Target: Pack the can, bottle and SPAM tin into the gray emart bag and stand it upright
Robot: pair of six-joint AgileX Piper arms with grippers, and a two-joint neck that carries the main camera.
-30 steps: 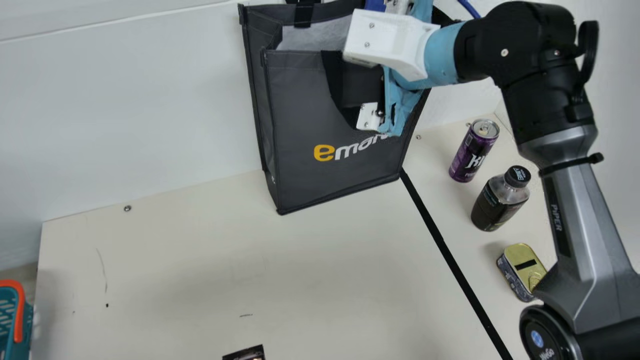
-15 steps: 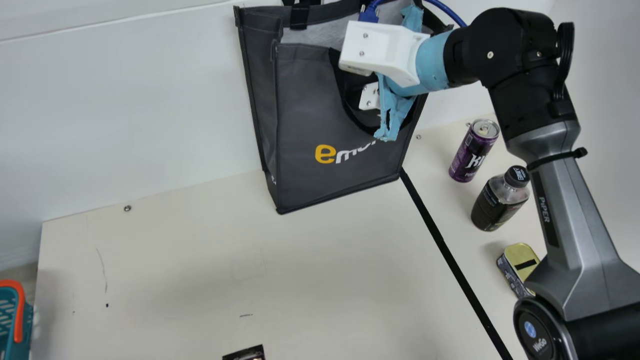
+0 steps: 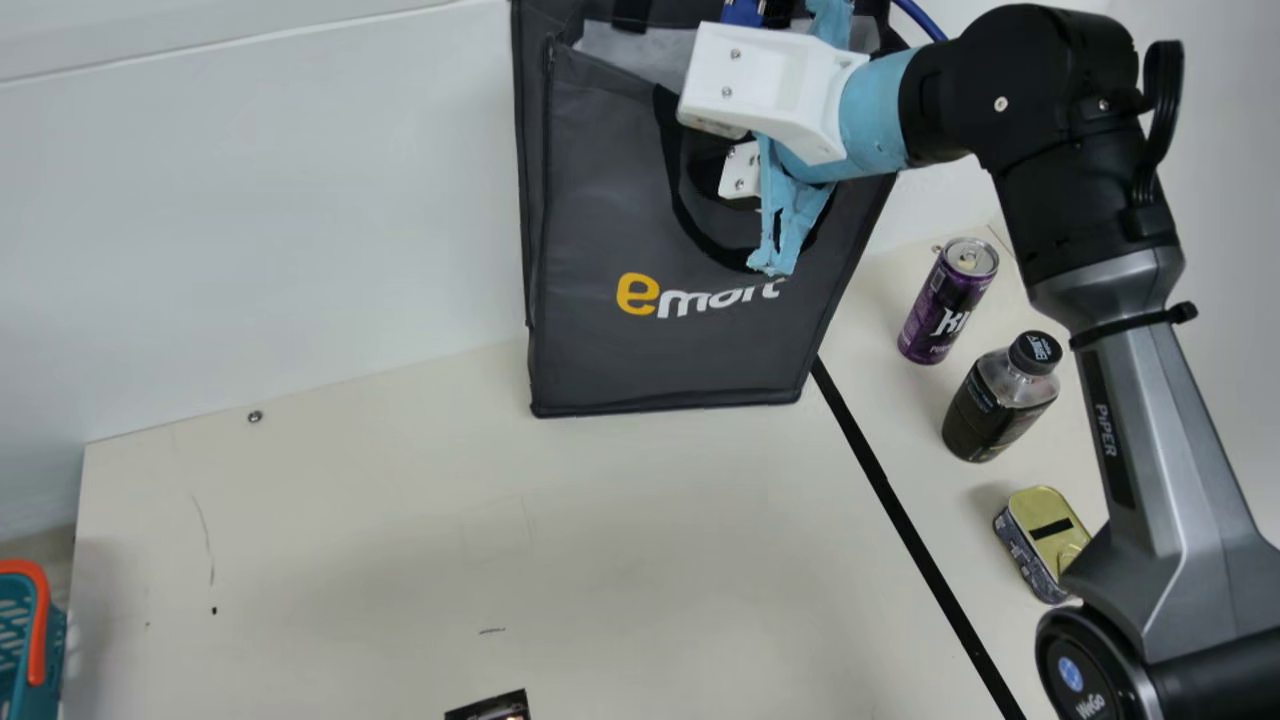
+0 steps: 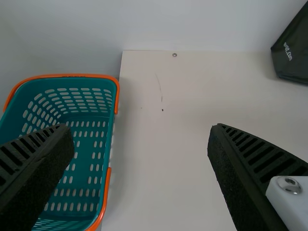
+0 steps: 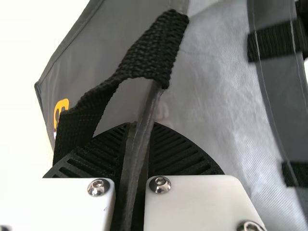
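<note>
Against the back wall the gray emart bag [image 3: 660, 350] stands on the table, its mouth up. My right gripper [image 3: 735, 165] is at its upper front; in the right wrist view my right gripper [image 5: 139, 144] is shut on the rim of the bag [image 5: 202, 96], one finger on each side. The purple can [image 3: 945, 305], the dark bottle [image 3: 1000, 400] and the SPAM tin [image 3: 1042, 540] stand in a row right of the black line. In the left wrist view my left gripper [image 4: 144, 159] is open with nothing between its fingers; a corner of the bag [image 4: 291, 55] shows farther off.
A teal basket with an orange rim [image 4: 114, 96] sits beside the table's left edge. A small dark object [image 3: 490, 708] lies at the near side of the table. My right forearm passes close over the tin and bottle. The white wall rises behind the bag.
The bag has turned so its front faces the camera more squarely, and its upper part has shifted right. The right arm moved left, then back somewhat right, still at the bag's rim.
</note>
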